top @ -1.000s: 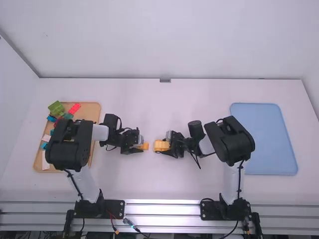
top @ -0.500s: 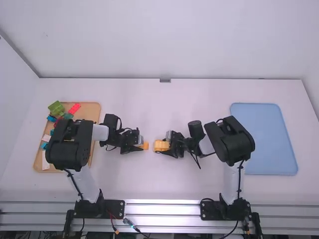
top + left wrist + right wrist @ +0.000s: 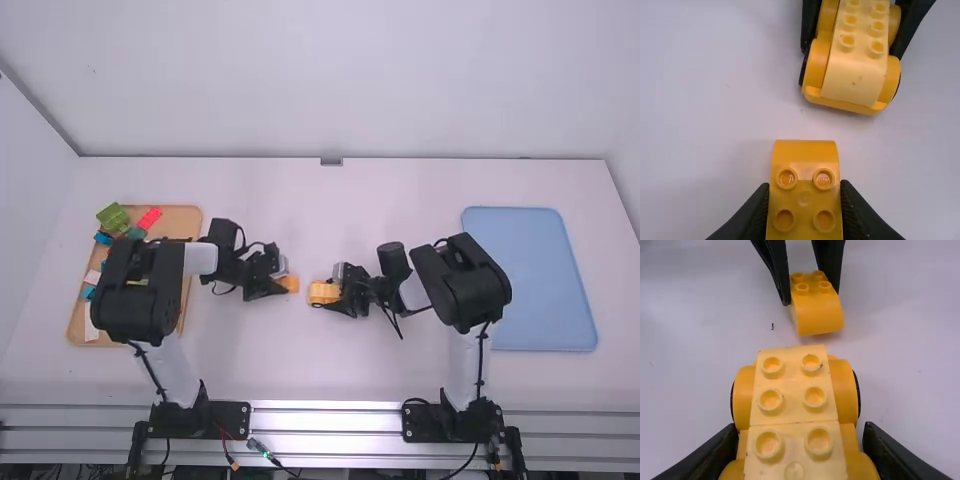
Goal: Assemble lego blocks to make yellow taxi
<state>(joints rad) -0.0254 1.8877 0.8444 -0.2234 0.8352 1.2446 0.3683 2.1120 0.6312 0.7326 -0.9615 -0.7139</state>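
A white wall (image 3: 330,80) is rising behind the white table (image 3: 400,190), where the left gripper (image 3: 284,284) is pinching a curved yellow block (image 3: 804,200) near the studded yellow car (image 3: 792,410) that the right gripper (image 3: 330,294) is clasping.

Left tool (image 3: 284,286) and right tool (image 3: 328,299) face each other, apart.

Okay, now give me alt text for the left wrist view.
Left hand gripping a small yellow studded block over a white table; farther off, the right hand grips a larger yellow studded assembly, the two pieces apart.
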